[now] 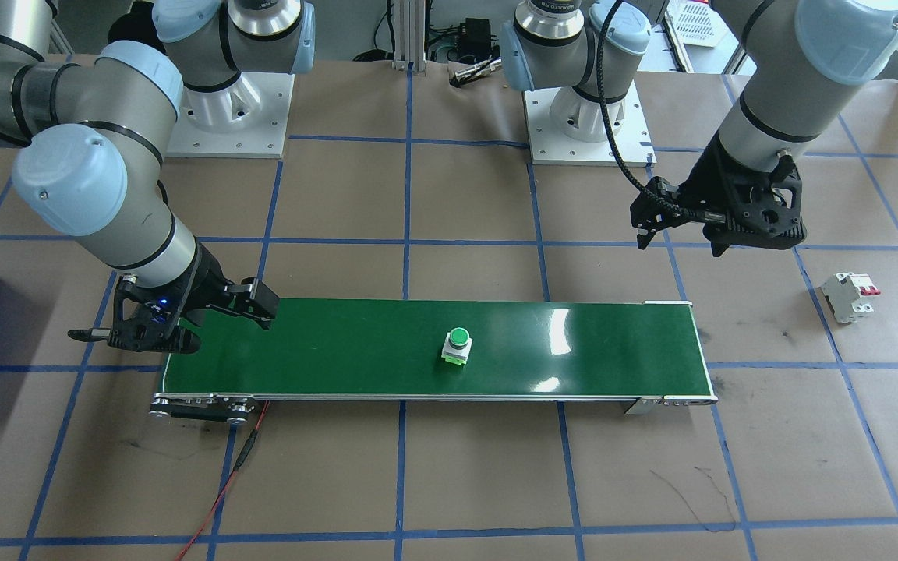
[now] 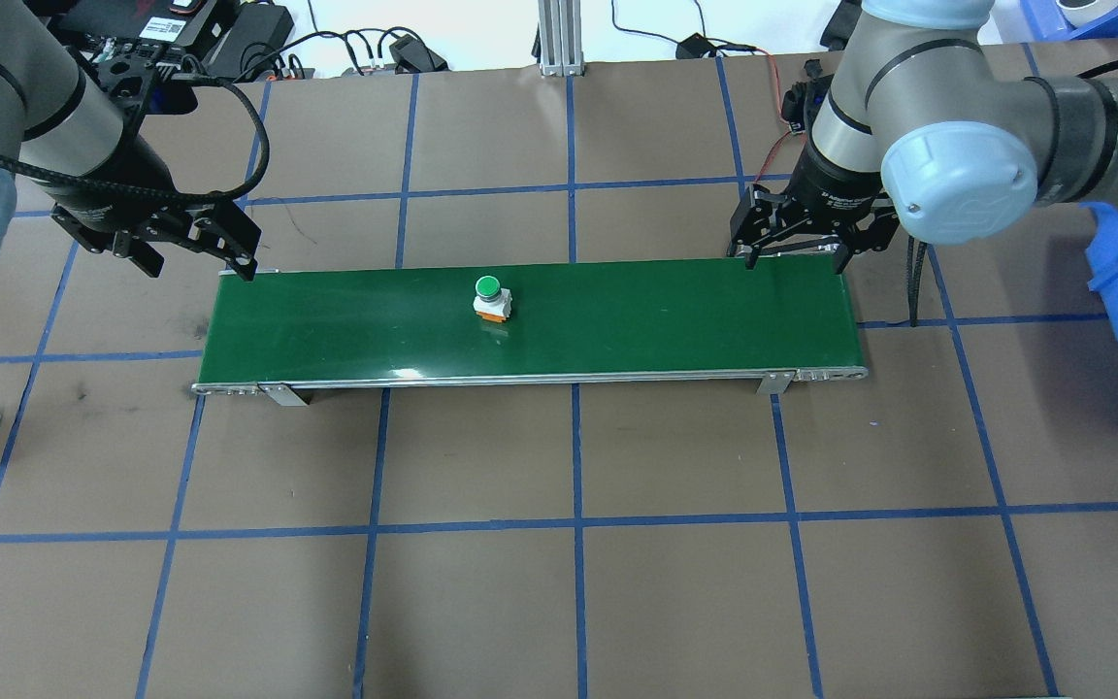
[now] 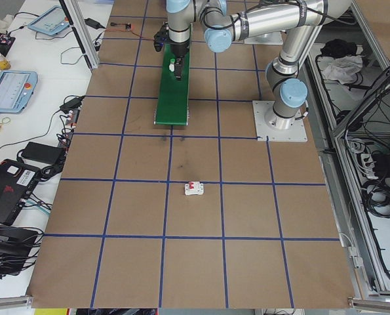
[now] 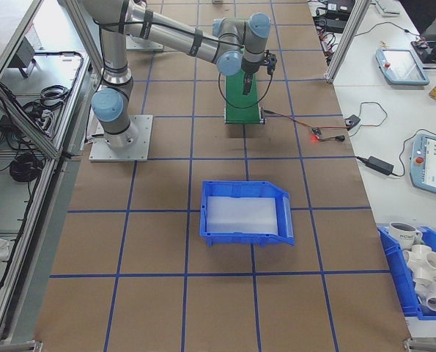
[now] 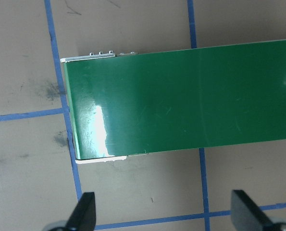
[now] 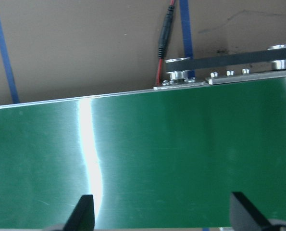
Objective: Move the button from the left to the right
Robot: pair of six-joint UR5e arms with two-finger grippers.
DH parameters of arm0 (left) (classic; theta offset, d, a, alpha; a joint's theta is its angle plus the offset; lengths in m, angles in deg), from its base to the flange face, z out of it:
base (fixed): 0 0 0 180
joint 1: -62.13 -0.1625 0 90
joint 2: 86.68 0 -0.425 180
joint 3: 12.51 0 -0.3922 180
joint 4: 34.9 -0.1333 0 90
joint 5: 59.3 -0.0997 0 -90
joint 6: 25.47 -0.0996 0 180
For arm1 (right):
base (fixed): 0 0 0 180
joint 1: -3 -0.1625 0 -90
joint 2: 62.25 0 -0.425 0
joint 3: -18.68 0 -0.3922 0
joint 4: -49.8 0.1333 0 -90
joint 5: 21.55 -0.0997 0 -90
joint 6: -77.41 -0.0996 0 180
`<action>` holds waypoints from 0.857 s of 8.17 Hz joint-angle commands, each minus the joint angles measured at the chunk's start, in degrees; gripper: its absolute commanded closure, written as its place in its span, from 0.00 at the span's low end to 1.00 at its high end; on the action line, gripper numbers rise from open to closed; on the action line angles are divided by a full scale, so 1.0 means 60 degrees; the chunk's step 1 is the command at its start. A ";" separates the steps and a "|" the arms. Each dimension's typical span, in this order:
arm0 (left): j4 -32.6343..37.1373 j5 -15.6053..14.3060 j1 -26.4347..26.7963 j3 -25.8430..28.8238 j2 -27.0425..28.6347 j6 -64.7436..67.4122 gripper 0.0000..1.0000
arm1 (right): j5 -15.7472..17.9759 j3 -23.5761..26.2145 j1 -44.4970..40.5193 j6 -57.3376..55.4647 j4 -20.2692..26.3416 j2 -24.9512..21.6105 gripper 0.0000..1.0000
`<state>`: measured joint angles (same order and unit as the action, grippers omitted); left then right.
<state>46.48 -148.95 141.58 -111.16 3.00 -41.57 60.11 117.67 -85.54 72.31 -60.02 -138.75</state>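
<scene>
Button: push-button switch [image 2: 491, 298] stands mid conveyor belt [image 2: 617, 330], untouched.
Fingers: left gripper [image 2: 192, 254] and right gripper [image 2: 797, 254] both spread apart, empty.
Risk: a late or off-centre grab could tip it over.

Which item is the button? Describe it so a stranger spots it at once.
Find the long green conveyor belt across the table. Near its middle stands the small push-button with a round green cap on a pale blocky base. Nothing else sits on the belt; the white breaker with red levers lies off it.
</scene>
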 commanded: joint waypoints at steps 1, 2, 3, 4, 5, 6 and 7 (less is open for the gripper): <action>0.0001 0.0000 0.0001 -0.0009 0.0009 0.0002 0.00 | -0.0852 0.0127 -0.0022 -0.1271 -0.0388 0.0136 0.03; 0.0001 -0.0015 0.0001 0.0006 0.0009 0.0002 0.00 | -0.0823 0.0127 -0.0052 -0.1767 -0.0374 0.0151 0.06; 0.0001 -0.0015 0.0001 0.0006 0.0009 0.0002 0.00 | -0.0779 0.0127 -0.0095 -0.2425 -0.0388 0.0195 0.08; 0.0001 -0.0015 0.0001 0.0006 0.0024 0.0002 0.00 | -0.0837 0.0127 -0.0168 -0.2867 -0.0432 0.0210 0.08; 0.0001 -0.0015 0.0001 0.0006 0.0024 0.0002 0.00 | -0.0808 0.0127 -0.0387 -0.3349 -0.0476 0.0210 0.08; 0.0001 0.0000 0.0001 0.0006 0.0024 0.0002 0.00 | -0.0823 0.0127 -0.0621 -0.4007 -0.0708 0.0210 0.08; 0.0001 0.0000 0.0001 -0.0009 0.0024 0.0002 0.00 | -0.0823 0.0113 -0.0884 -0.4507 -0.1058 0.0210 0.07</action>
<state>46.49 -149.00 141.58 -111.13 3.13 -41.56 55.21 118.43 -88.21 51.41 -63.53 -137.52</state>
